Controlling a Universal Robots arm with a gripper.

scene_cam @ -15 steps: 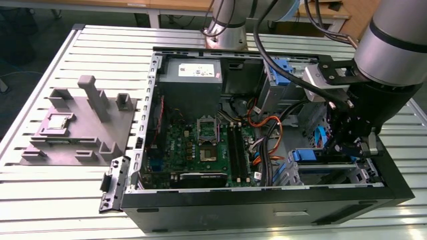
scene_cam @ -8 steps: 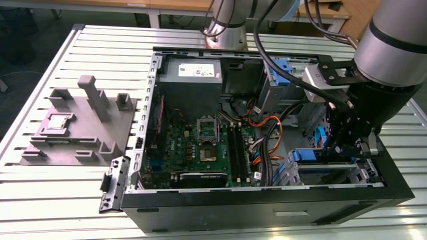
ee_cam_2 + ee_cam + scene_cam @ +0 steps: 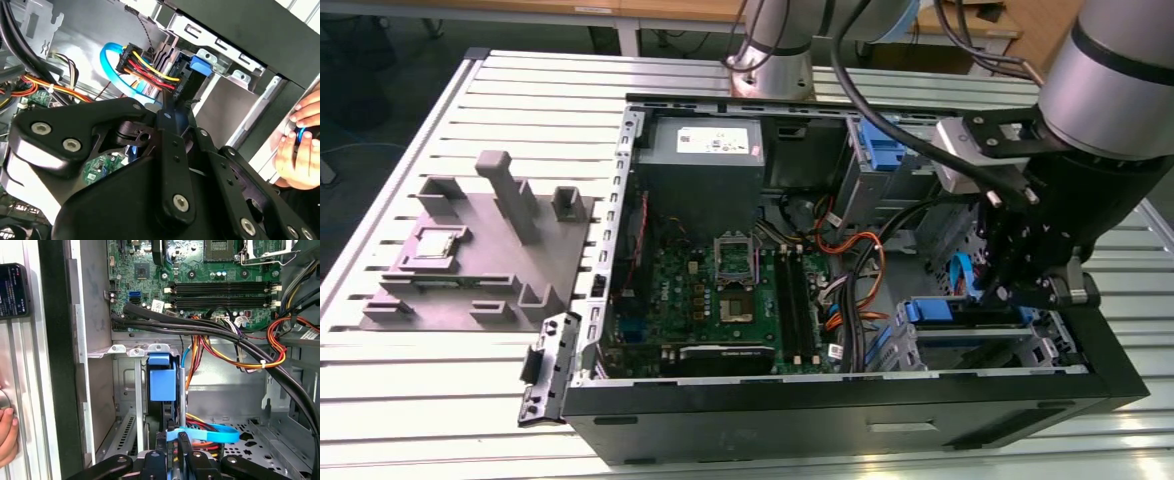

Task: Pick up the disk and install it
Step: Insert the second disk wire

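Disk [image 3: 162, 377] upright in drive bay, claw [image 3: 176, 460] beside it; grip unclear

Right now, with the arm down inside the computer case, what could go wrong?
The tool sits low among loose cables and a blue cable; it could snag or pull one. A person's hand rests by the case edge, close to the arm, and could get pinched.

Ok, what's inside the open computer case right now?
Inside the computer case: a green motherboard, a grey power supply, orange cables, and a blue carrier in the drive cage. The gripper covers whatever lies below it.
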